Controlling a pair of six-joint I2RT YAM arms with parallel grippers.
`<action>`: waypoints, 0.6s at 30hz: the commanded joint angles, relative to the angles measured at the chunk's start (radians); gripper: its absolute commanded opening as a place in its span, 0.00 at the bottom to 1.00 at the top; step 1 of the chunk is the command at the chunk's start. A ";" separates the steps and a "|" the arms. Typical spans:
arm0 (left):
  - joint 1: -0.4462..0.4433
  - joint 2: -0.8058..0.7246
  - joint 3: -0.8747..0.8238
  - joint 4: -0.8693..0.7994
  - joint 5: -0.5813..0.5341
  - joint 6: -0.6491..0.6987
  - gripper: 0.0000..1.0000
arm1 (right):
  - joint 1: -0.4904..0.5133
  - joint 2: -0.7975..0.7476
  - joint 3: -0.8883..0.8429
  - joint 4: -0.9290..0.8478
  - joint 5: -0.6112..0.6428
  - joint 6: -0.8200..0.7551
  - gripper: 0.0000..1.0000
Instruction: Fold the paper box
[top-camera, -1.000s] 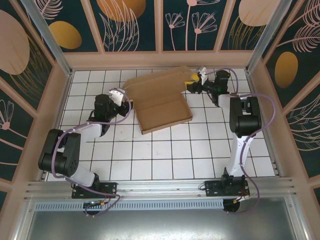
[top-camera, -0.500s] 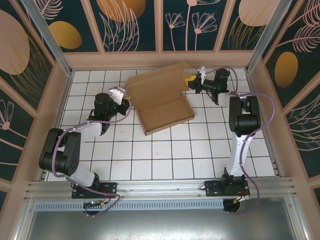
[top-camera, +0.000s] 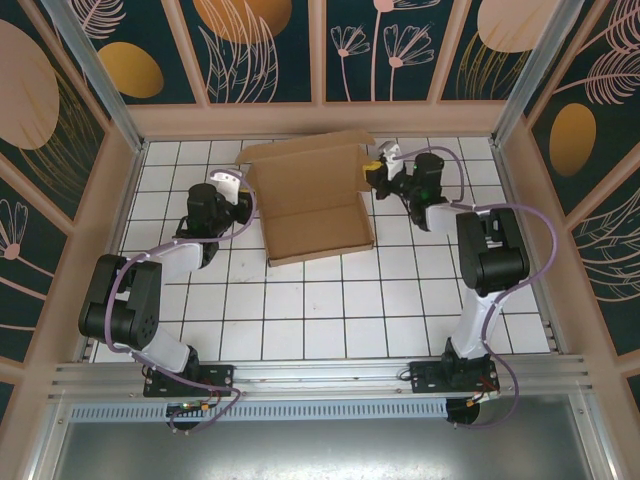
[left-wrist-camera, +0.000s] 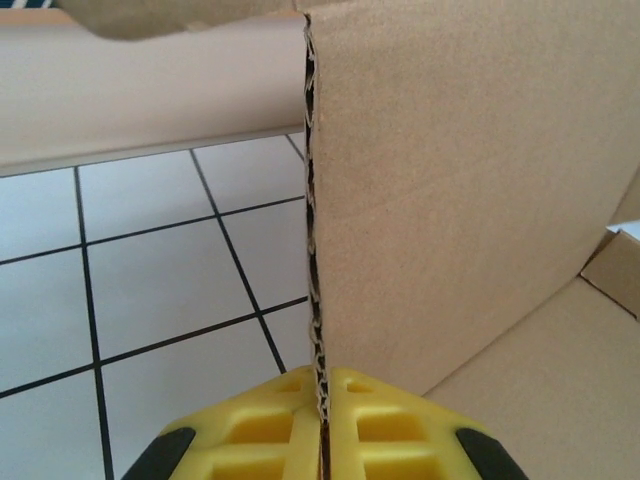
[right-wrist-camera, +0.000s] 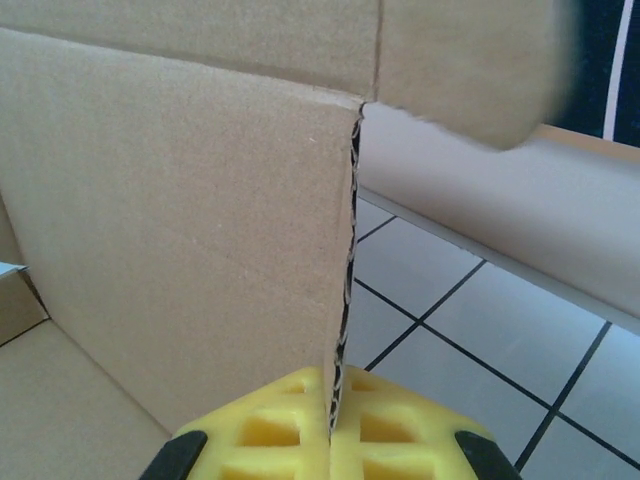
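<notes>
The paper box (top-camera: 315, 215) lies on the white tiles at the back middle, a shallow brown tray with its lid panel standing up at the far side. My left gripper (top-camera: 247, 194) is shut on the lid's left edge. In the left wrist view the yellow fingers (left-wrist-camera: 270, 425) pinch the corrugated edge of the paper box (left-wrist-camera: 450, 200), the left gripper (left-wrist-camera: 322, 388) clamped tight. My right gripper (top-camera: 370, 166) is shut on the lid's right edge. Its yellow fingers (right-wrist-camera: 400, 425) squeeze the box panel (right-wrist-camera: 180, 230) at the right gripper (right-wrist-camera: 335, 388).
A beige ledge (top-camera: 320, 120) runs along the back wall just behind the box. Side walls (top-camera: 112, 220) close in the tiled floor (top-camera: 330, 310), which lies open in front of the box, between the two arms.
Both grippers have shut on the lid's side edges. The box has swung closer to square with the back wall and shifted left, its lid now more upright.
</notes>
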 joint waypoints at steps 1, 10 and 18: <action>-0.012 0.005 -0.003 0.085 0.004 -0.069 0.10 | 0.095 -0.069 -0.063 0.046 0.260 0.051 0.00; -0.070 0.031 -0.004 0.099 -0.035 -0.088 0.29 | 0.230 -0.133 -0.163 0.120 0.521 0.181 0.00; -0.098 0.052 0.010 0.111 -0.049 -0.103 0.33 | 0.305 -0.121 -0.160 0.134 0.664 0.261 0.00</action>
